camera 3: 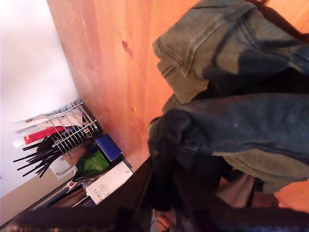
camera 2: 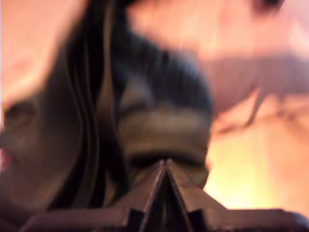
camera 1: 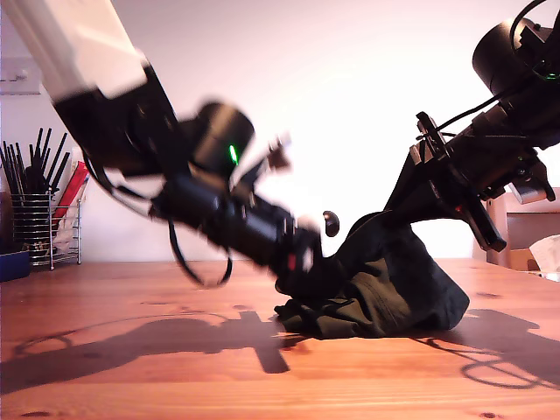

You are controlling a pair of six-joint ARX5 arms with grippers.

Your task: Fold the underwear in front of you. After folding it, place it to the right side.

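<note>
The underwear [camera 1: 385, 289] is a dark olive, wrinkled heap on the wooden table [camera 1: 131, 376], right of centre in the exterior view. One side of it is pulled up into a peak. My second gripper [camera 1: 398, 210] is shut on that raised part, and in the second wrist view the cloth [camera 3: 241, 121] drapes over the gripper [camera 3: 164, 193] and hides its fingertips. My first gripper [camera 1: 302, 278] is low at the heap's edge on the exterior view's left. In the blurred first wrist view the jaws [camera 2: 166, 166] meet at a point against the cloth [camera 2: 159, 121].
A wire rack of black utensils [camera 1: 39, 210] and a blue box [camera 1: 13, 262] stand at the exterior view's far left. A cardboard box [camera 1: 525, 227] and white tissue [camera 1: 549, 254] sit at its right edge. Arm shadows lie across the front of the table.
</note>
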